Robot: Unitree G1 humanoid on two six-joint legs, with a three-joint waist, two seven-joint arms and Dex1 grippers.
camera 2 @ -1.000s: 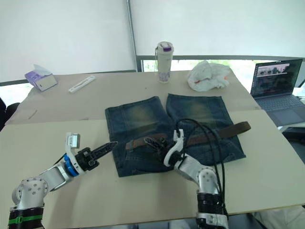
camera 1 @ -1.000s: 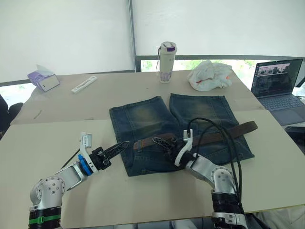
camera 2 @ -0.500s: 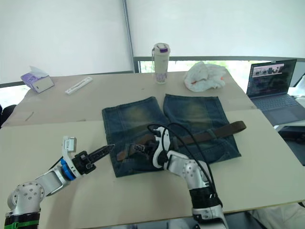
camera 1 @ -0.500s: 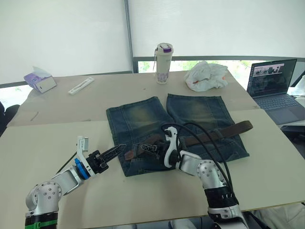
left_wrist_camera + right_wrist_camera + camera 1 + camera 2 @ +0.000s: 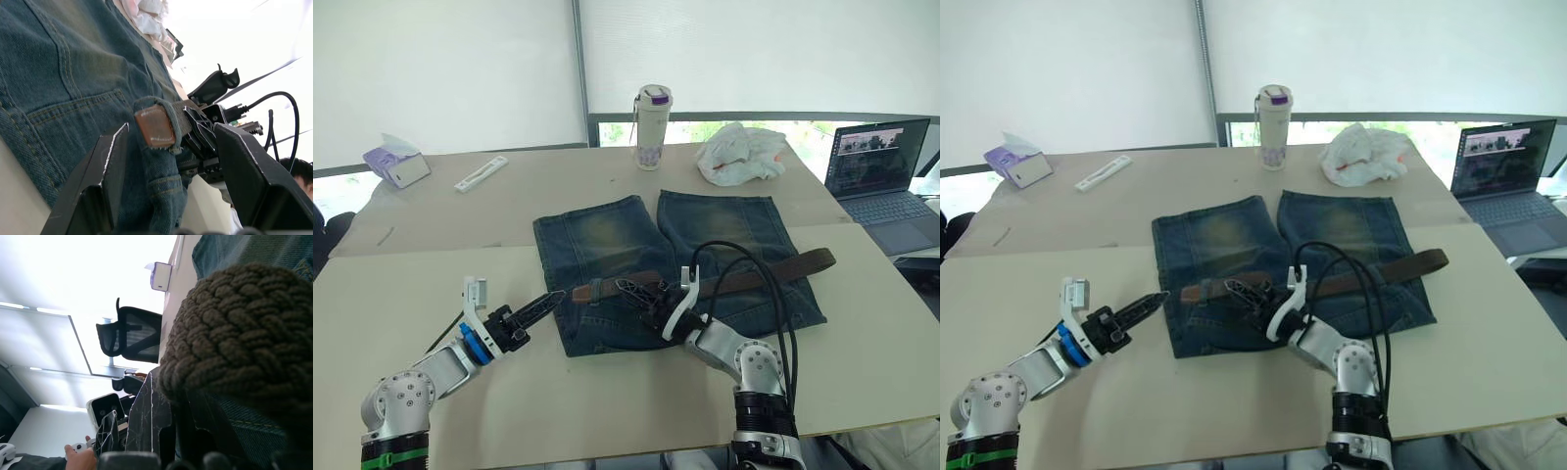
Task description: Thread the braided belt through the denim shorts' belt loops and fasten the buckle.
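The denim shorts [image 5: 646, 259] lie flat mid-table with the waistband toward me. The braided belt [image 5: 754, 276] runs across the waistband from the right side to a brown leather tip [image 5: 154, 126] that pokes out of a belt loop [image 5: 595, 290] near the left side. My right gripper [image 5: 634, 289] is shut on the belt just right of that loop. My left gripper [image 5: 553, 300] is open at the shorts' left edge, its fingers [image 5: 110, 176] on either side of the tip without touching it. I cannot make out the buckle.
At the table's far side stand a bottle [image 5: 653, 127], a crumpled white bag [image 5: 744, 155], a tissue box [image 5: 396, 163] and a white strip [image 5: 481, 173]. A laptop [image 5: 879, 171] is open at the far right. Black cables [image 5: 773, 304] arch over the shorts from my right arm.
My right gripper pushed the belt to the left along the waistband, then drew back a little. The belt tip now sticks out left of the loop. The left gripper barely moved.
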